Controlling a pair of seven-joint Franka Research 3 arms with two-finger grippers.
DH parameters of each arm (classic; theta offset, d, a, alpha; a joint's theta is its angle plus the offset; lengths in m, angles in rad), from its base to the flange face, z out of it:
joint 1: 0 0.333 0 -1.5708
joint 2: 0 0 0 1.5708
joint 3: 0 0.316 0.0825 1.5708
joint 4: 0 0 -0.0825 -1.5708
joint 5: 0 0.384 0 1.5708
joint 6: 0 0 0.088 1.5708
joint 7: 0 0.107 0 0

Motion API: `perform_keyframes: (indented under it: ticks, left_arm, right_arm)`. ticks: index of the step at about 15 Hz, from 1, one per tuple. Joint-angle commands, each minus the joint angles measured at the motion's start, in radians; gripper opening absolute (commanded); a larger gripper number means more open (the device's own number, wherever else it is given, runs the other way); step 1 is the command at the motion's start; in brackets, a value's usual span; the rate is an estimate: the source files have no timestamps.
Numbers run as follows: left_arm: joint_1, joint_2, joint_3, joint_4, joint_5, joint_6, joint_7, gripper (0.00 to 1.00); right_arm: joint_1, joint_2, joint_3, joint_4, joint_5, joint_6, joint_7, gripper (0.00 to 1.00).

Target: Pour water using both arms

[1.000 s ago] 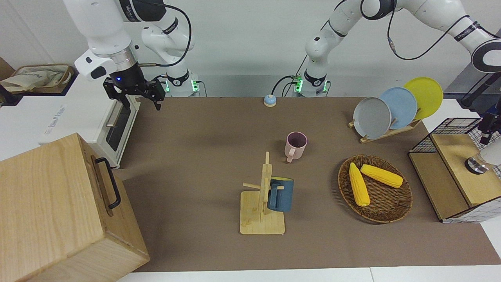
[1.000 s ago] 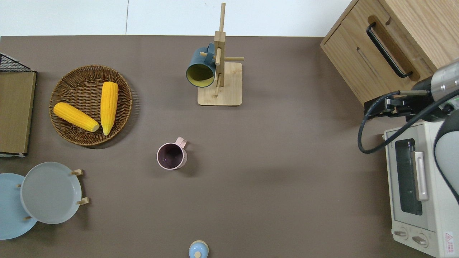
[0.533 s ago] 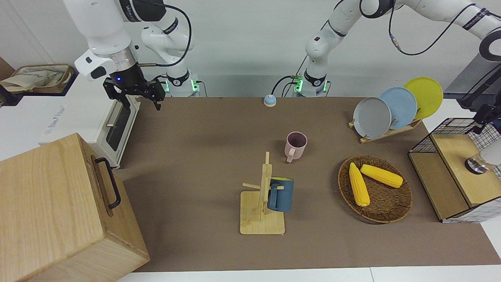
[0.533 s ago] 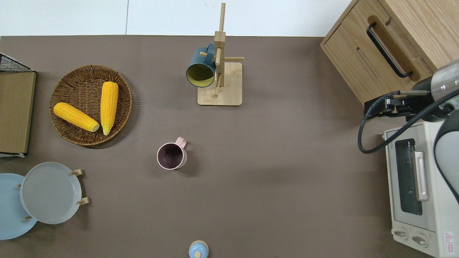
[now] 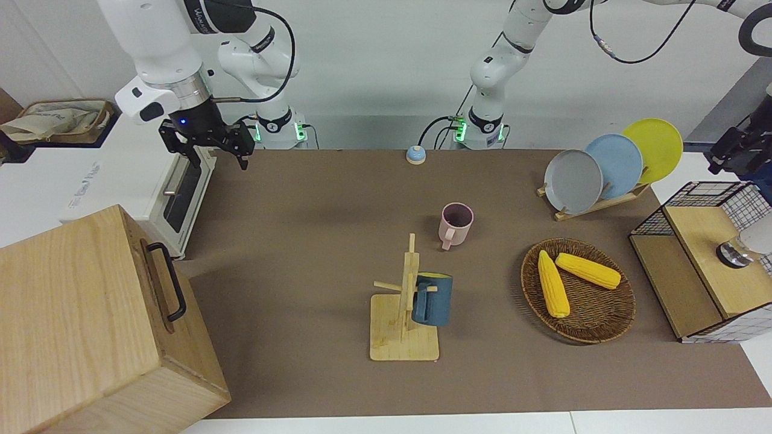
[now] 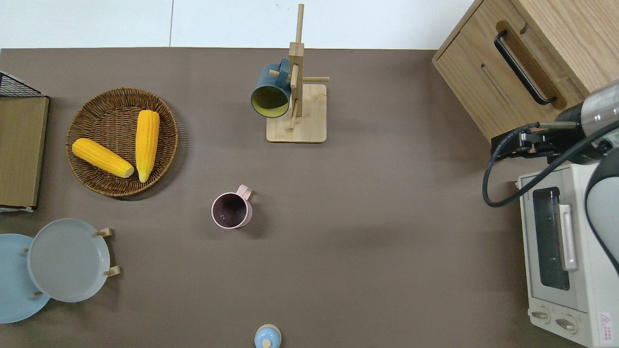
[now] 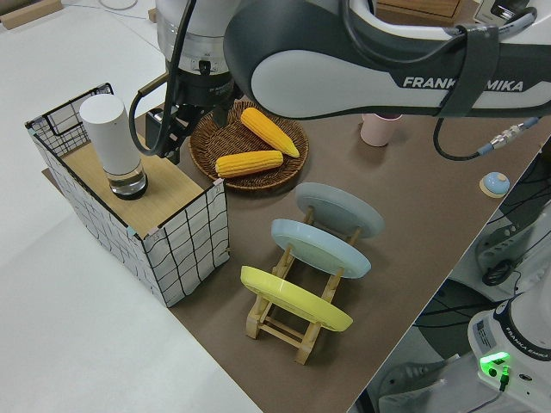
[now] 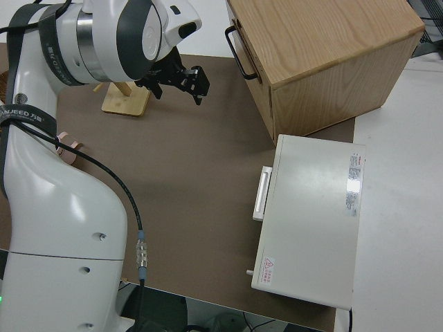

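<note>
White walls frame a brown-covered bench (image 5: 313, 241) where a pink mug (image 5: 455, 224) stands mid-surface. A white bottle (image 7: 114, 144), likely rigid, smooth and best gripped round its middle, sits on a wire-sided crate (image 7: 176, 228). Left hand (image 7: 170, 138) hangs beside it; right hand (image 5: 212, 144) splayed, empty.

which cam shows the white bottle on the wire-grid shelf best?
Left side view: the white bottle stands whole and upright on the shelf's wooden top. The front view catches only its lower part at the frame edge. Overhead and right side views miss it.
</note>
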Motion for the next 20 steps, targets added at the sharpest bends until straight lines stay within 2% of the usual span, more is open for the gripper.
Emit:
perform_keyframes:
  ticks: [1,4,7,11,13,17,19,20]
  left_arm:
    - [-0.073,-0.022,-0.002,-0.007,0.073,-0.061,-0.086,1.0]
    - [-0.127,-0.026,-0.002,-0.008,0.103,-0.121,-0.155,1.0]
    - [-0.138,-0.042,-0.015,-0.008,0.103,-0.15,-0.164,1.0]
    - [-0.147,-0.057,-0.093,-0.008,0.127,-0.172,-0.182,1.0]
    - [-0.152,-0.059,-0.131,-0.008,0.143,-0.199,-0.248,1.0]
    - [-0.251,-0.085,-0.108,-0.008,0.141,-0.241,-0.296,1.0]
    - [-0.319,-0.094,-0.064,-0.008,0.13,-0.274,-0.314,1.0]
    - [-0.368,-0.1,-0.021,-0.008,0.127,-0.291,-0.336,1.0]
  right_arm:
    - [-0.02,-0.005,0.012,-0.002,0.01,0.002,-0.025,0.987]
    - [-0.02,-0.005,0.012,-0.002,0.01,0.002,-0.023,0.987]
    - [-0.02,-0.005,0.012,-0.002,0.01,0.002,-0.025,0.99]
    - [-0.02,-0.005,0.012,-0.002,0.01,0.002,-0.025,0.99]
    - [-0.02,-0.005,0.012,-0.002,0.01,0.002,-0.023,0.987]
    - [-0.02,-0.005,0.012,-0.002,0.01,0.002,-0.023,0.987]
    - [-0.02,-0.005,0.012,-0.002,0.01,0.002,-0.023,0.99]
    - [-0.02,-0.005,0.012,-0.002,0.01,0.002,-0.023,0.987]
